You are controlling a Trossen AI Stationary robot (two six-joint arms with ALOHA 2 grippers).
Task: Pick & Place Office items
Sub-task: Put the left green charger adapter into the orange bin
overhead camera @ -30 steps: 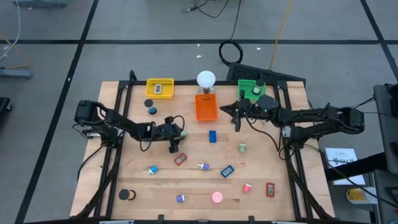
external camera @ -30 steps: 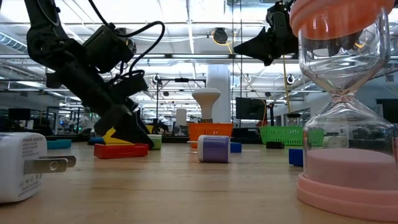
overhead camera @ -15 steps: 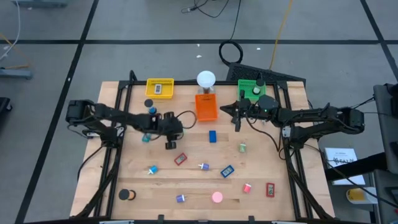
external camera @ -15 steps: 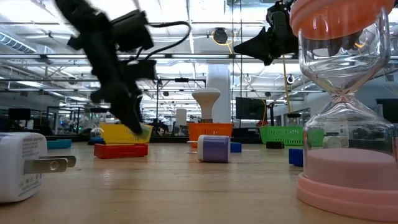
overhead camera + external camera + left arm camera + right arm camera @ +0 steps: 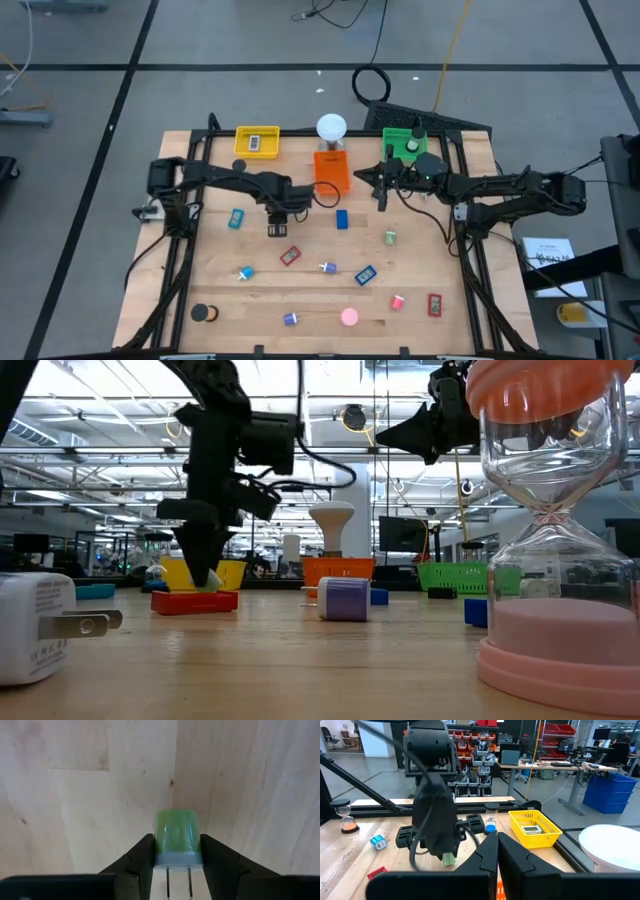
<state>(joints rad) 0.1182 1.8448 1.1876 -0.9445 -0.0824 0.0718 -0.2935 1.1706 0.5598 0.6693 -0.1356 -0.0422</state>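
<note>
Left claw (image 5: 275,230) hanging over the middle of the wooden table (image 5: 420,320), just in front of the orange tray (image 5: 332,172), fingers pointing down and clenching a small green plug adapter (image 5: 176,837) between them, its white base and two metal prongs toward the wrist. Hovering clear of the wood in the low view, above a flat red block (image 5: 194,601), with the yellow tray (image 5: 257,141) behind.

Right claw (image 5: 381,186) waiting off to the right of the orange tray, near the green tray (image 5: 405,142), fingers pressed together with nothing between them.

Lying scattered across the table: a teal block (image 5: 236,219) to the left of the left claw, a blue block (image 5: 342,219) to its right, a black roll (image 5: 205,313) near the front left corner, a pink hourglass (image 5: 349,317) at the front edge. Standing behind the orange tray, a white globe lamp (image 5: 331,128).
</note>
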